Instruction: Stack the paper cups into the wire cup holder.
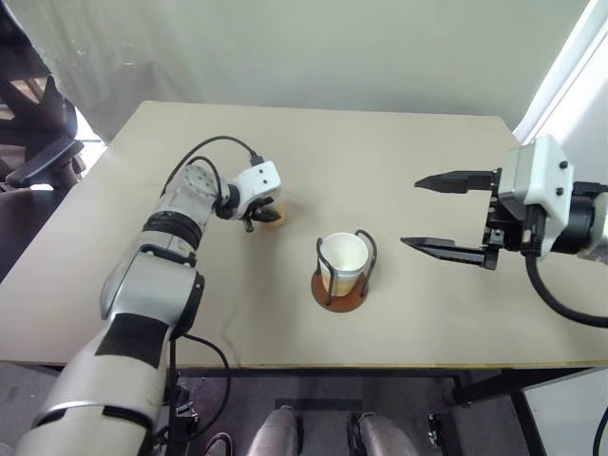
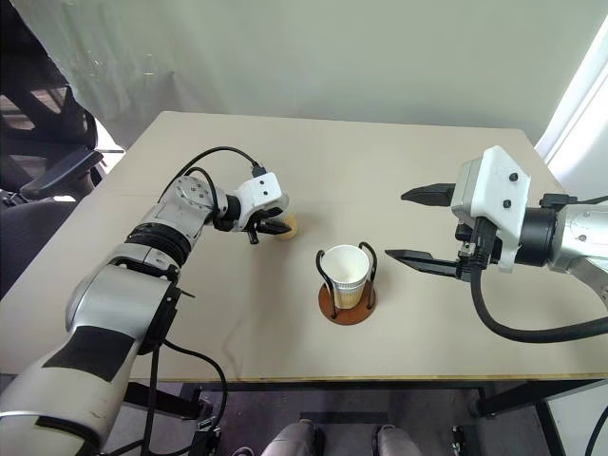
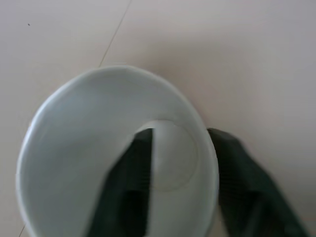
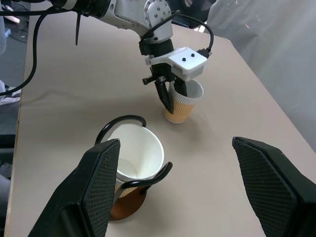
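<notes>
The table (image 1: 399, 171) is a broad beige top that takes up most of the scene, with a faint seam line running across its left part. Beyond its far edge hangs a pale curtain (image 1: 313, 47), and a dark office chair (image 1: 33, 142) stands off the far left corner.

Near the middle of the table, towards the near edge, stands the wire cup holder (image 1: 344, 285), its reddish-brown disc base flat on the top and its black wire loops upright. A paper cup in the holder (image 1: 344, 261) sits upright inside the loops, white mouth open upward and rim above the wires.

To the left of the holder and a little farther back stands a second paper cup (image 4: 183, 103), upright on the table and well apart from the holder. The left gripper (image 4: 173, 96) is at this cup, angled downward. In the left wrist view one black finger (image 3: 133, 182) reaches down inside the white cup and the other lies outside the wall, so the rim sits between them; the fingers are narrowed about the wall, though whether they press it I cannot tell.

The right gripper (image 1: 437, 214) hovers above the table to the right of the holder, pointing left towards it, fingers spread wide and holding nothing.
</notes>
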